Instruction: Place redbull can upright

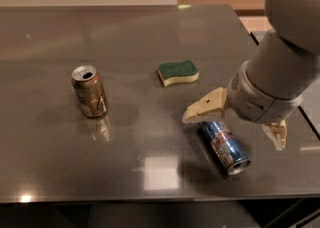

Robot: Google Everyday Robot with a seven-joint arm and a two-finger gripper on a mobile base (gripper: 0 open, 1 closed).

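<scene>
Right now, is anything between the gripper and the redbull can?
Nothing visible does. The open gripper hangs right over the lying redbull can, one finger on either side. The sponge and the brown can sit well clear of both.

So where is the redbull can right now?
The redbull can lies on its side at the front right of the table, nearer than the sponge; the gripper hangs over its far end, fingers spread wide.

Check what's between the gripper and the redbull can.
Nothing, per the camera view: the open gripper hangs right over the lying redbull can.
</scene>
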